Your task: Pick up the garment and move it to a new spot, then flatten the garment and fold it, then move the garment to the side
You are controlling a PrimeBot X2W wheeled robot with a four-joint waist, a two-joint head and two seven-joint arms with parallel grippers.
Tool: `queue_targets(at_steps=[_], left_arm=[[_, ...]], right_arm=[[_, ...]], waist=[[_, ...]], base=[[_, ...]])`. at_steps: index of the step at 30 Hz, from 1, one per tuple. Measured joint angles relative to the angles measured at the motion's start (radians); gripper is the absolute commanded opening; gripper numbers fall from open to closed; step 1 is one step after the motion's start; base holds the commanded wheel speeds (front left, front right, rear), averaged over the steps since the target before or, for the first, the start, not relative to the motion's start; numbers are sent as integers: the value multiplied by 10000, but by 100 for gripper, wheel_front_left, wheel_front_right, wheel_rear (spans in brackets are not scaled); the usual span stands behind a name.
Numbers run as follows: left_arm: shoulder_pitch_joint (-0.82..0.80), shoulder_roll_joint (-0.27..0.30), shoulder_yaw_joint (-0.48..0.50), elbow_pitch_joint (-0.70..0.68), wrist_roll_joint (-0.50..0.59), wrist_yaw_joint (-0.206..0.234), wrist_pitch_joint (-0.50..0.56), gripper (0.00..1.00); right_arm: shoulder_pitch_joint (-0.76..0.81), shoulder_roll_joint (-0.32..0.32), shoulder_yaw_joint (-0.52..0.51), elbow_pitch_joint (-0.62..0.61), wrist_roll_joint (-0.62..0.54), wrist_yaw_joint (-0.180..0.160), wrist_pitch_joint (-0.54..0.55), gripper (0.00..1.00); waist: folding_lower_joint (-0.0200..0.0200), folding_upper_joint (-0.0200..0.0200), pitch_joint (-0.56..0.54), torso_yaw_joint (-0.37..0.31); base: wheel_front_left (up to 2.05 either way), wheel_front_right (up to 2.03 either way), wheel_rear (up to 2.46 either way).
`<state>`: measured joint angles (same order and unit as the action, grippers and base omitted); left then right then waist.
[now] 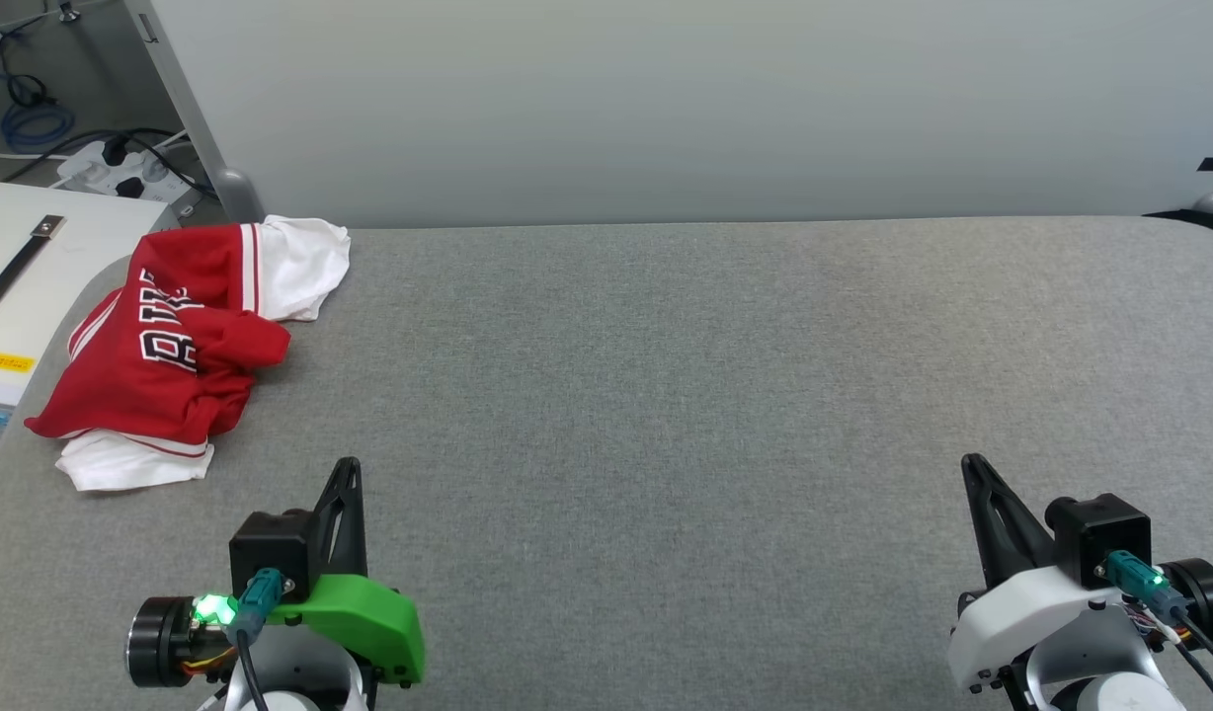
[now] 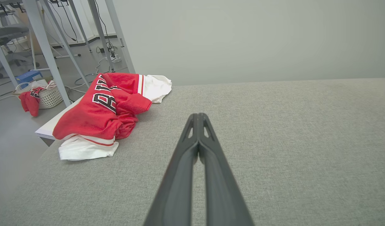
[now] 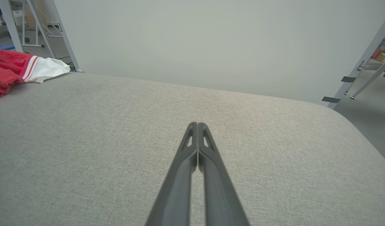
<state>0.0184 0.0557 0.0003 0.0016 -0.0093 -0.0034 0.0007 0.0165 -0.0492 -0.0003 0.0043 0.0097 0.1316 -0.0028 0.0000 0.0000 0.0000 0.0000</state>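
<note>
The garment (image 1: pixel 187 341) is a red jersey with white sleeves and black lettering, lying crumpled at the far left corner of the grey table (image 1: pixel 666 395). It also shows in the left wrist view as the garment (image 2: pixel 108 110) and at the left edge of the right wrist view as the garment (image 3: pixel 20 67). My left gripper (image 1: pixel 348 466) is shut and empty near the front left, below and right of the jersey. In its own view the left gripper (image 2: pixel 198 115) has its fingers pressed together. My right gripper (image 1: pixel 970 462) is shut and empty at the front right, seen likewise as the right gripper (image 3: pixel 196 124).
A pale wall panel (image 1: pixel 666 99) rises behind the table's far edge. Left of the table stand a white box (image 1: pixel 34 267), cables and a power strip (image 1: pixel 113 173). A basket holding red cloth (image 2: pixel 43 95) sits on the floor among metal frame legs (image 2: pixel 45 47).
</note>
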Motion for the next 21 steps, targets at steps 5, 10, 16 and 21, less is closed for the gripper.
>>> queue_targets(at_steps=[5, 10, 16, 21], left_arm=[[0, 0, -2, 0, 0, 0, 0, 0], [0, 0, -2, 0, 0, 0, 0, 0], [0, 0, 0, 0, 0, 0, 0, 0], [0, 0, 0, 0, 0, 0, 0, 0]], right_arm=[[0, 0, 0, 0, 0, 0, 0, 0], [0, 0, 0, 0, 0, 0, 0, 0], [0, 0, 0, 0, 0, 0, 0, 0], [0, 0, 0, 0, 0, 0, 0, 0]], waist=[[0, 0, 0, 0], [0, 0, 0, 0], [0, 0, 0, 0], [0, 0, 0, 0]], base=[[0, 0, 0], [0, 0, 0], [0, 0, 0], [0, 0, 0]])
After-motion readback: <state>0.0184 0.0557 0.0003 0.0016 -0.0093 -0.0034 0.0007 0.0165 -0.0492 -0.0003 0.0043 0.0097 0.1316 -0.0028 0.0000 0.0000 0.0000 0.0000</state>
